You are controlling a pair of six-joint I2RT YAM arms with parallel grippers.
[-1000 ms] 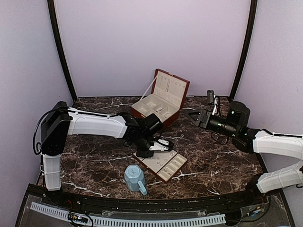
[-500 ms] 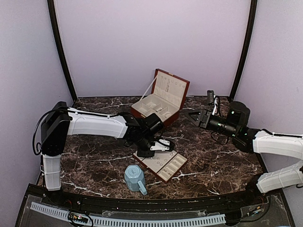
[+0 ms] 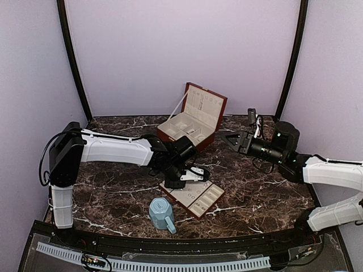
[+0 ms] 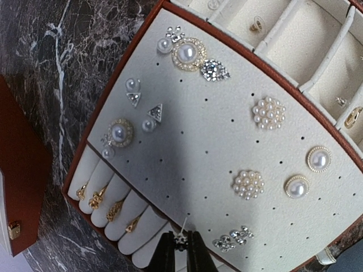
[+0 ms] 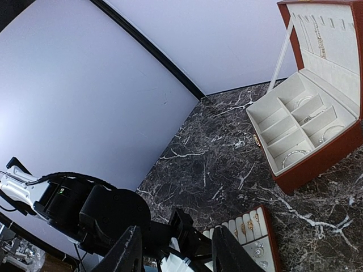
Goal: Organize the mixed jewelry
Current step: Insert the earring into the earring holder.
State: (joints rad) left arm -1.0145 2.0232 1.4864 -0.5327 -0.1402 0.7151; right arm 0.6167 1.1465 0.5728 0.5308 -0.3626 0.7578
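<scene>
Mug: The blue mug (image 3: 162, 213) sits near my front edge. It has not moved.
Left gripper: My left gripper (image 4: 181, 245) is pinched together on a tiny stud (image 4: 181, 238). The stud's thin pin points out past my fingertips.
What changed: In the last second my left arm stayed still. The pinch is just the same.
Where the stud is: It hangs over the seam between the pad and the ring rolls, just beside a sparkly piece (image 4: 231, 239). I cannot tell if it touches the cream pad.
Tray: Pearl studs (image 4: 248, 184) sit on the pad, and gold rings (image 4: 105, 201) sit in the soft rolls.
What that means: I think I am lining this stud up with the pad. So this piece is not put away yet.
Box: The open box (image 3: 190, 122) stands behind the tray, with a gap between them. Thin hoops (image 5: 292, 156) lie in its little rooms.
Right gripper: My right gripper (image 3: 233, 139) has its fingers apart with nothing between them. It waits in the air to the right of the box and has not moved.
</scene>
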